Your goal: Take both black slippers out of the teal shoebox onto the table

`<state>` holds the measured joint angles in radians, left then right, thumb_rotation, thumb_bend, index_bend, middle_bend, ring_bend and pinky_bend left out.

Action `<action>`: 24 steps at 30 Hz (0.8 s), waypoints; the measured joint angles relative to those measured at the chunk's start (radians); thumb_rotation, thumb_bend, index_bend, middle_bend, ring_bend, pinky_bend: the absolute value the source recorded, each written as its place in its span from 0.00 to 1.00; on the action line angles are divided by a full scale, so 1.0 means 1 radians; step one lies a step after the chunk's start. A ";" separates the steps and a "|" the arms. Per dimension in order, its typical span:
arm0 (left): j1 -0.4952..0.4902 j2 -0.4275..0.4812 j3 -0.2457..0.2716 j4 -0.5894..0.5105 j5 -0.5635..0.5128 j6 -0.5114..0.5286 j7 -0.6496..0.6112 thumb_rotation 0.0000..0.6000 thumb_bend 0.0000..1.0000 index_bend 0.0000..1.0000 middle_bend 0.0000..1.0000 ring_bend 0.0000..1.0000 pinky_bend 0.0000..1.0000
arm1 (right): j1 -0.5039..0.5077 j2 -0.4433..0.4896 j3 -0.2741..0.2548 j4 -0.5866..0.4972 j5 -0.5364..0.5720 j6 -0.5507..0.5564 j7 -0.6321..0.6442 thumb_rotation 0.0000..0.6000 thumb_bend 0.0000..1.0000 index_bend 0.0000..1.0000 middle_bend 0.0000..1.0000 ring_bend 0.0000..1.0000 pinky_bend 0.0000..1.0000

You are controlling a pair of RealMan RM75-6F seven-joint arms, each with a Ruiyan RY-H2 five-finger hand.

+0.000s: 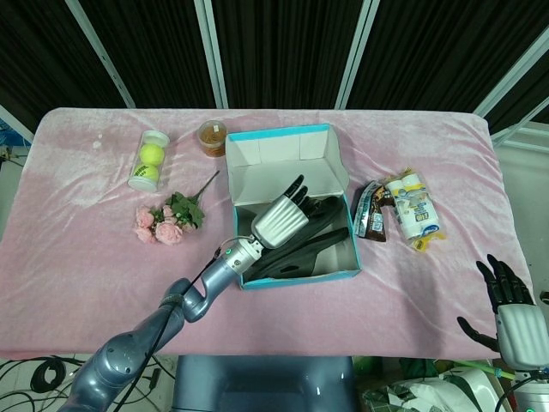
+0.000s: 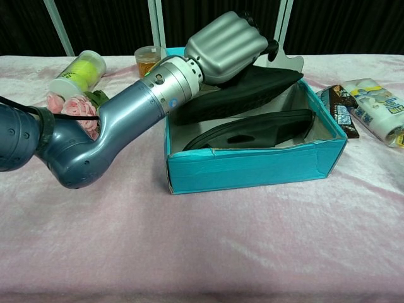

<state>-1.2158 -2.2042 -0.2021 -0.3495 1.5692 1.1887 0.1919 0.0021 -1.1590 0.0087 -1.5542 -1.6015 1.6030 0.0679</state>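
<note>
The teal shoebox (image 1: 296, 276) (image 2: 252, 167) stands open mid-table, its lid (image 1: 283, 159) folded back. Two black slippers lie inside. One slipper (image 2: 252, 91) (image 1: 330, 210) is tilted, with its toe above the box's rim. The other slipper (image 2: 265, 129) (image 1: 300, 249) lies lower, along the front wall. My left hand (image 1: 283, 219) (image 2: 224, 44) reaches into the box and is at the tilted slipper, fingers stretched toward the lid. Its underside is hidden, so a grip cannot be made out. My right hand (image 1: 506, 305) hangs off the table's near right corner, fingers apart, holding nothing.
A tube of tennis balls (image 1: 147, 163) (image 2: 79, 71), pink roses (image 1: 163, 225) (image 2: 79, 107) and a small jar (image 1: 213, 137) (image 2: 147, 60) lie left of the box. Snack packets (image 1: 373, 210) (image 2: 338, 107) and a white package (image 1: 412, 206) (image 2: 379, 110) lie right of it. A pink cloth (image 1: 86, 257) covers the table.
</note>
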 measured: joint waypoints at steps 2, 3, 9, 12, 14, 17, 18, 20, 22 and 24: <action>0.002 0.003 -0.004 -0.006 -0.004 0.029 -0.021 1.00 0.55 0.31 0.49 0.27 0.18 | -0.002 0.001 0.000 0.000 0.000 0.002 0.002 1.00 0.10 0.00 0.00 0.00 0.15; 0.004 0.007 -0.007 -0.012 -0.006 0.054 -0.033 1.00 0.55 0.31 0.49 0.27 0.18 | -0.002 0.002 0.001 0.001 0.000 0.002 0.003 1.00 0.10 0.00 0.00 0.00 0.15; 0.019 0.044 -0.033 -0.084 -0.013 0.215 -0.077 1.00 0.55 0.31 0.50 0.27 0.18 | 0.000 0.004 0.006 0.005 -0.001 -0.001 0.009 1.00 0.10 0.00 0.00 0.00 0.15; 0.038 0.088 -0.044 -0.157 -0.013 0.296 -0.076 1.00 0.55 0.32 0.50 0.27 0.17 | 0.004 0.005 0.008 0.007 -0.007 -0.002 0.013 1.00 0.10 0.00 0.00 0.00 0.15; 0.060 0.125 -0.048 -0.215 -0.014 0.331 -0.064 1.00 0.55 0.32 0.50 0.27 0.17 | 0.009 0.005 0.010 0.011 -0.010 -0.004 0.017 1.00 0.10 0.00 0.00 0.00 0.15; 0.111 0.199 -0.047 -0.332 -0.019 0.362 -0.028 1.00 0.54 0.32 0.50 0.27 0.16 | 0.015 0.003 0.012 0.018 -0.014 -0.010 0.022 1.00 0.10 0.00 0.00 0.00 0.15; 0.138 0.233 -0.044 -0.385 -0.022 0.371 -0.008 1.00 0.54 0.32 0.50 0.27 0.16 | 0.017 0.002 0.012 0.020 -0.015 -0.013 0.023 1.00 0.10 0.00 0.00 0.00 0.15; 0.189 0.289 -0.036 -0.468 -0.033 0.381 0.027 1.00 0.54 0.32 0.50 0.27 0.16 | 0.024 0.000 0.013 0.025 -0.019 -0.021 0.026 1.00 0.10 0.00 0.00 0.00 0.15; 0.260 0.356 -0.024 -0.564 -0.051 0.390 0.065 1.00 0.54 0.32 0.50 0.27 0.15 | 0.031 -0.002 0.014 0.029 -0.022 -0.027 0.029 1.00 0.10 0.00 0.00 0.00 0.15; 0.337 0.415 -0.010 -0.645 -0.077 0.395 0.093 1.00 0.54 0.32 0.50 0.27 0.15 | 0.036 -0.004 0.015 0.031 -0.025 -0.033 0.030 1.00 0.10 0.00 0.00 0.00 0.15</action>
<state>-0.8790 -1.7894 -0.2121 -0.9943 1.4920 1.5837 0.2848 0.0378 -1.1634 0.0235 -1.5235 -1.6264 1.5704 0.0980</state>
